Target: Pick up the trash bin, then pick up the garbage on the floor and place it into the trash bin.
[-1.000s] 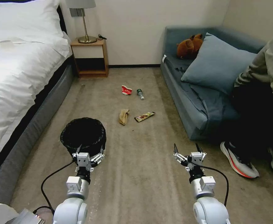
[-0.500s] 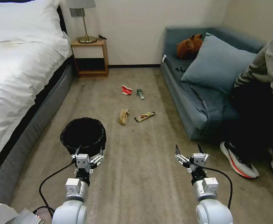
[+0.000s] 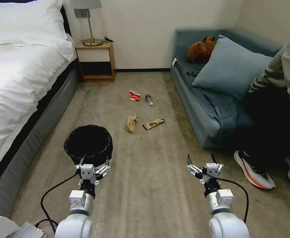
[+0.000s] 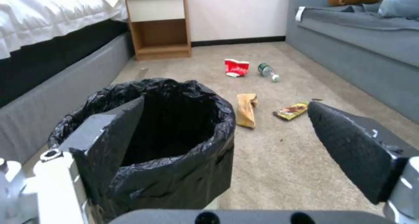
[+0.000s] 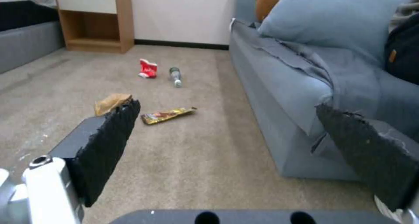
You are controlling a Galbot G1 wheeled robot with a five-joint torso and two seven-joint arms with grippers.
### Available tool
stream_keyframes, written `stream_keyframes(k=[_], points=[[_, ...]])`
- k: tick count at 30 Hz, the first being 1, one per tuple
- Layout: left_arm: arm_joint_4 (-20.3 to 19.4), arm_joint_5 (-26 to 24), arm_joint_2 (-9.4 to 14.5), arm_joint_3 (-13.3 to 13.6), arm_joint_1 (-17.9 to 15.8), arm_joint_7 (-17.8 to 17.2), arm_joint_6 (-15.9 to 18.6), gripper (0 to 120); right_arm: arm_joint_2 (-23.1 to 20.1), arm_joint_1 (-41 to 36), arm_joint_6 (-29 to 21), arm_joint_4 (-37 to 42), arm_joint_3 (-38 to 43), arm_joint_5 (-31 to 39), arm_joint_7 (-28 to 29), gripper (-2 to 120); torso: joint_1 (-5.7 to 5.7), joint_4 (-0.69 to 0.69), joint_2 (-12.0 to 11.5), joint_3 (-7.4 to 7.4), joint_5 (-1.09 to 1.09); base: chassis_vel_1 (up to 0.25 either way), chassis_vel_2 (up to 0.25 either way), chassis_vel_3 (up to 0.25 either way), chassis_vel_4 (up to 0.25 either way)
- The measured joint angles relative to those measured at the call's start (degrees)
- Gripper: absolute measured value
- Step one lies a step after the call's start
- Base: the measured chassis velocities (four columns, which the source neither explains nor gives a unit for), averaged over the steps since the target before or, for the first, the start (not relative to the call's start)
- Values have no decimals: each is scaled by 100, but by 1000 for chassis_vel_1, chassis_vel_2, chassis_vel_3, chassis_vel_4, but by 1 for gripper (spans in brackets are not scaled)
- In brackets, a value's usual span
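The trash bin (image 3: pixel 88 142), lined with a crinkly black bag, stands on the carpet near the bed. My left gripper (image 3: pixel 95 159) is open just on the near side of it, one finger (image 4: pixel 111 135) in front of the bin's rim (image 4: pixel 174 86). Farther off on the floor lies the garbage: a red-and-white carton (image 3: pixel 134 95), a small bottle (image 3: pixel 148 99), a tan paper bag (image 3: pixel 131 123) and a gold-brown wrapper (image 3: pixel 153 123). My right gripper (image 3: pixel 200 158) hangs open over bare carpet, holding nothing; the wrapper (image 5: pixel 168 115) lies ahead of it.
A white bed (image 3: pixel 16 82) runs along the left, with a wooden nightstand (image 3: pixel 97 61) and lamp at the back. A blue sofa (image 3: pixel 201 112) with a cushion and brown plush toy (image 3: pixel 201 49) fills the right. A seated person's shoe (image 3: pixel 254 170) rests near my right gripper.
Both arms have stayed almost where they were. The bin and the litter have stayed where they were.
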Motion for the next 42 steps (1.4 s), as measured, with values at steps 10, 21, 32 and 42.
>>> stream_keyframes(k=[10, 21, 32, 42], points=[[-44, -288, 161, -508, -245, 161, 512, 100, -454, 361, -374, 278, 798, 692, -245, 100, 0, 0, 0, -1, -9, 0, 0, 0, 0], [-125, -1116, 533, -1578, -749, 616, 1598, 100, -465, 364, -472, 275, 739, 737, -212, 100, 0, -1, -1, 0, 3, 0, 0, 0, 0], [-153, -775, 616, -1649, -624, 1411, 1446, 100, -505, 391, 200, -86, 669, 741, -1279, 100, 0, 0, -1, 0, 0, 0, 0, 0, 0], [-127, -911, 523, -1631, -622, 897, 1522, 99, -468, 404, 553, -358, 531, 615, -1126, 100, 0, 0, -1, 0, 0, 0, 0, 0, 0]])
